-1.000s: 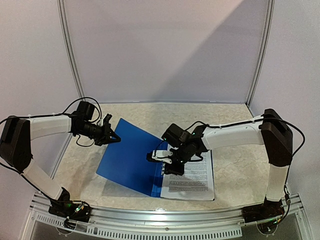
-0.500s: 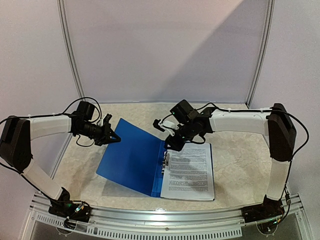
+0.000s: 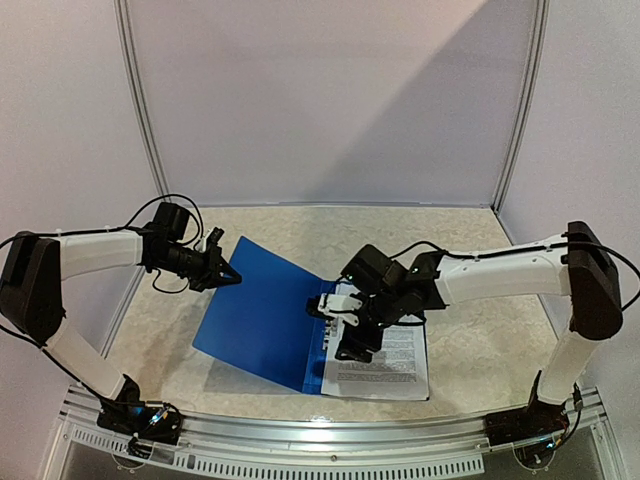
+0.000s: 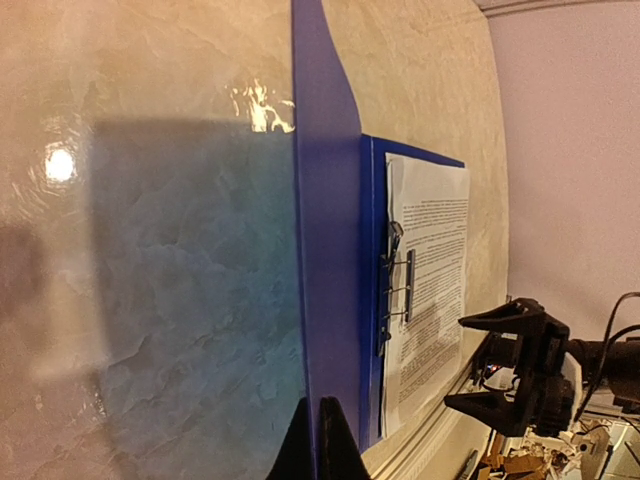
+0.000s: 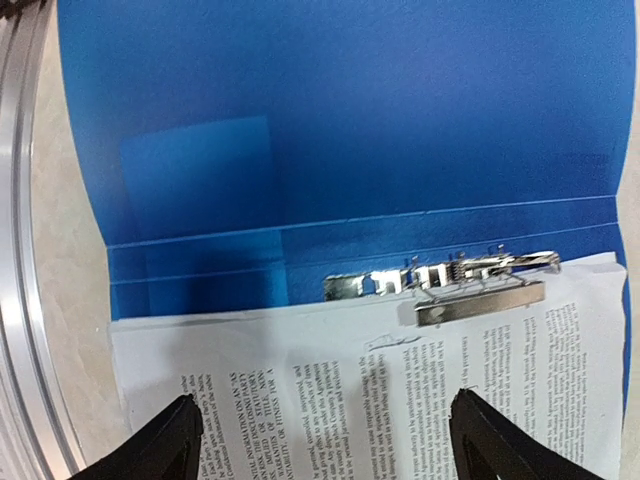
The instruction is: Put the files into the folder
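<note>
Hovering spread above the files, the right gripper faces the clip, whose long axis runs along the spine. The left gripper pinches the raised cover of the folder.

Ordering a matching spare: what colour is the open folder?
The folder is a plain, solid blue, clearest in the right wrist view.
</note>
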`<state>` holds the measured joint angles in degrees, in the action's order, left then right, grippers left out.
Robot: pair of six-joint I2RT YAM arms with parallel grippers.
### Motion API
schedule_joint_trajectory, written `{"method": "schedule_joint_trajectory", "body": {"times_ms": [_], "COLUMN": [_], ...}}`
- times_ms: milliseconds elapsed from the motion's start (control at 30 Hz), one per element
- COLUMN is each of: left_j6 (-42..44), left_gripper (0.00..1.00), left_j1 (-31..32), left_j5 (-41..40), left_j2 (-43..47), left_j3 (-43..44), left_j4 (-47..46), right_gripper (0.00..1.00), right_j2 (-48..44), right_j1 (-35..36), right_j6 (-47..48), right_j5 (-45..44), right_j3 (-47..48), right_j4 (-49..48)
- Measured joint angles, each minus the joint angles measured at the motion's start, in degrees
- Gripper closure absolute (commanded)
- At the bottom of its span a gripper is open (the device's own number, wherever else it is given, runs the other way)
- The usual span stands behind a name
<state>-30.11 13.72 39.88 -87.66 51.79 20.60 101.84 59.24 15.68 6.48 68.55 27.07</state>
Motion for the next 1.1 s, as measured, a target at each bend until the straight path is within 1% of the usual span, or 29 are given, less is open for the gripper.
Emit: {"method": "schedule_joint_trajectory", "body": {"times_ms": [100, 133, 167, 267, 400, 567, 667, 900, 1100], "left_j6": [0.0, 0.0, 0.0, 0.0, -0.1, -0.1, -0.2, -0.2, -0.1], "left_gripper": [1.0, 1.0, 1.0, 1.0, 1.0, 1.0, 1.0, 1.0, 1.0], "left_j1": [0.0, 0.0, 0.0, 0.0, 0.0, 0.0, 0.0, 0.0, 0.0], "left_j5": [0.0, 0.0, 0.0, 0.0, 0.0, 0.0, 0.0, 0.0, 0.0], "left_j2": [0.0, 0.0, 0.0, 0.0, 0.0, 0.0, 0.0, 0.0, 0.0], "left_j3": [0.0, 0.0, 0.0, 0.0, 0.0, 0.0, 0.0, 0.0, 0.0], "left_j4": [0.0, 0.0, 0.0, -0.1, -0.1, -0.1, -0.2, -0.1, -0.2], "right_gripper": [0.25, 0.3, 0.36, 0.6, 0.71, 0.75, 0.77, 0.8, 0.8], "right_j2": [0.7, 1.7, 2.9, 7.4, 12.9, 19.1, 20.9, 22.1, 21.8], "right_j1": [-1.7, -2.8, -4.0, -7.2, -9.5, -10.2, -10.2, -10.3, -10.3], "right_j6": [-1.7, -3.0, -4.2, -6.9, -8.6, -9.9, -10.3, -10.5, -10.9], "right_j5": [1.1, 1.9, 2.3, 2.3, -0.3, -3.1, -3.6, -3.4, -2.6], "right_j3": [3.4, 5.7, 8.5, 16.0, 19.9, 23.0, 23.8, 23.9, 22.9], "right_j4": [0.1, 0.7, 1.0, 1.2, 1.5, 3.4, 3.8, 5.1, 4.3]}}
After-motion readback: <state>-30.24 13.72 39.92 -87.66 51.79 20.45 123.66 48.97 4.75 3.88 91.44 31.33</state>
